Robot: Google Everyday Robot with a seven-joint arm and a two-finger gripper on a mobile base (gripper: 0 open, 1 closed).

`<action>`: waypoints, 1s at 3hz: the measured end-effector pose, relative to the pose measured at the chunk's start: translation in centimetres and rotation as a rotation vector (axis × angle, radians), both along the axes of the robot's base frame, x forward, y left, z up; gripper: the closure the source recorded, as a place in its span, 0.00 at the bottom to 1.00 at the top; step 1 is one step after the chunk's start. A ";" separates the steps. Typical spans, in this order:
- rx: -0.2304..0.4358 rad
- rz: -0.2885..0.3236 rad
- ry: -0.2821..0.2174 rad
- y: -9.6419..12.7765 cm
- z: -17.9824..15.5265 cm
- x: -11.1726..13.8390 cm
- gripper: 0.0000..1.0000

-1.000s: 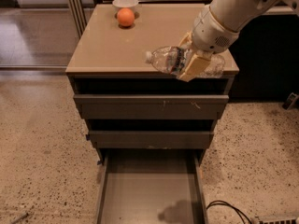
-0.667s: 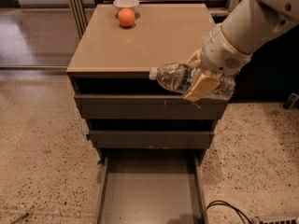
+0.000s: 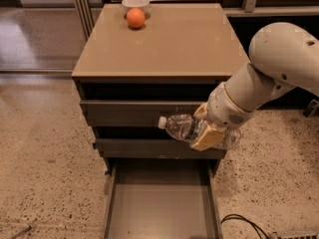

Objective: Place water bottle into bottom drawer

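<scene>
Sideways, gripper (image 3: 204,127) clamps crinkled clear water bottle (image 3: 179,126) above bottom drawer (image 3: 159,205).

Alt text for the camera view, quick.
The gripper, fingers shut on a small clear crinkled plastic water bottle held sideways, hangs in front of the drawer fronts above the open grey bottom drawer. A round orange object and a white bowl sit on the tan cabinet top.

One claw (image 3: 204,127) around one water bottle (image 3: 180,127), three drawers (image 3: 159,210), one orange (image 3: 135,18), one bowl (image 3: 135,2).
</scene>
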State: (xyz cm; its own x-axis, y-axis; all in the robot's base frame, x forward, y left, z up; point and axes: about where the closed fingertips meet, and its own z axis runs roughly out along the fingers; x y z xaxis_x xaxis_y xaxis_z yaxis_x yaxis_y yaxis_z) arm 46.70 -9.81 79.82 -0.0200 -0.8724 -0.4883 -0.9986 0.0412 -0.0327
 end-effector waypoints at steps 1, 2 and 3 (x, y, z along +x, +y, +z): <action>0.000 0.000 0.000 0.0 0.0 0.0 1.00; 0.007 -0.014 -0.011 0.1 -0.6 -0.3 1.00; 0.037 -0.037 0.006 0.2 -4.6 -1.4 1.00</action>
State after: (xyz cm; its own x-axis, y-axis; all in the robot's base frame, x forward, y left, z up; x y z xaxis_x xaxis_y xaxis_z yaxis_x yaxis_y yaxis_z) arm 45.32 -9.58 75.17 -0.0551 -0.8521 -0.5204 -0.9965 0.0796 -0.0248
